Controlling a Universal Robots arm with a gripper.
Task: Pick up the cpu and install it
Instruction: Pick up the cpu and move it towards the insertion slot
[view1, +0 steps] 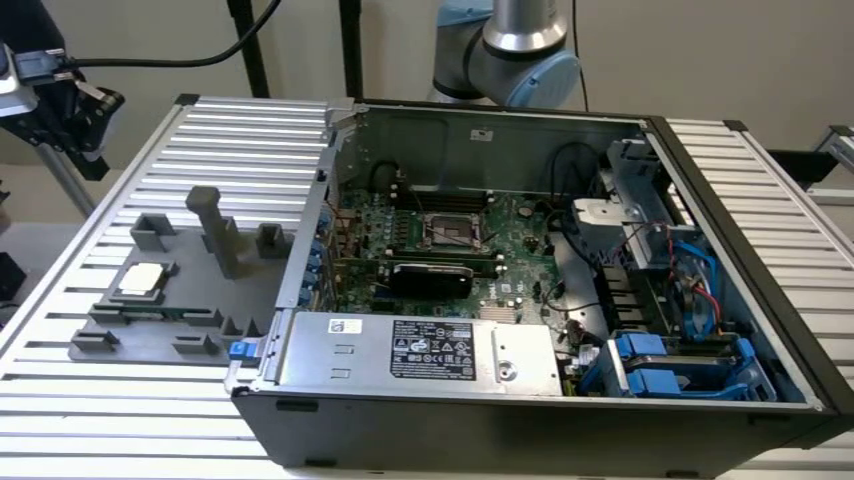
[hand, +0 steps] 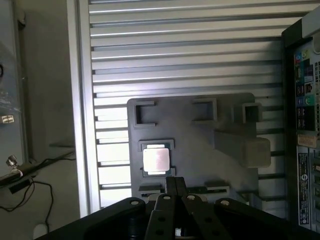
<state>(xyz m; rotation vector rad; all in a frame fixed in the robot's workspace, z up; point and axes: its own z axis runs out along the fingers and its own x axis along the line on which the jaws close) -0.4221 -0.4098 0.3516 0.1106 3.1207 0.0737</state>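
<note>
Nearest, along the near wall of the open computer case (view1: 534, 430): a silver power supply (view1: 414, 350) with a black label. Just to the exterior view's right of it, blue drive brackets (view1: 674, 368). Case resting on a slatted metal table (view1: 254, 125).

On the exterior view's left, beside the case and on the same table: a grey fixture plate (view1: 187, 292) with several raised blocks and one tall post (view1: 211, 225). Seated flat in a square pocket towards the plate's left side: the cpu (view1: 144, 280), silvery top up, clear of the post and blocks. Same cpu (hand: 155, 160) confirmed in the wrist view, level in its pocket on the fixture plate (hand: 200, 150).

Gripper (hand: 175, 182) observed in the wrist view above the plate. Jaws together, nothing between them. No contact with the cpu visible. Tips lined up just beside the pocket's edge in that picture; well above it in height.

Farther in, on the case floor: a green motherboard (view1: 521, 270) with a dark square socket (view1: 454, 232) framed in metal. Black cables along the case's right side.

Farthest: the robot arm (view1: 523, 50), grey and blue joint, behind the case's far wall.
</note>
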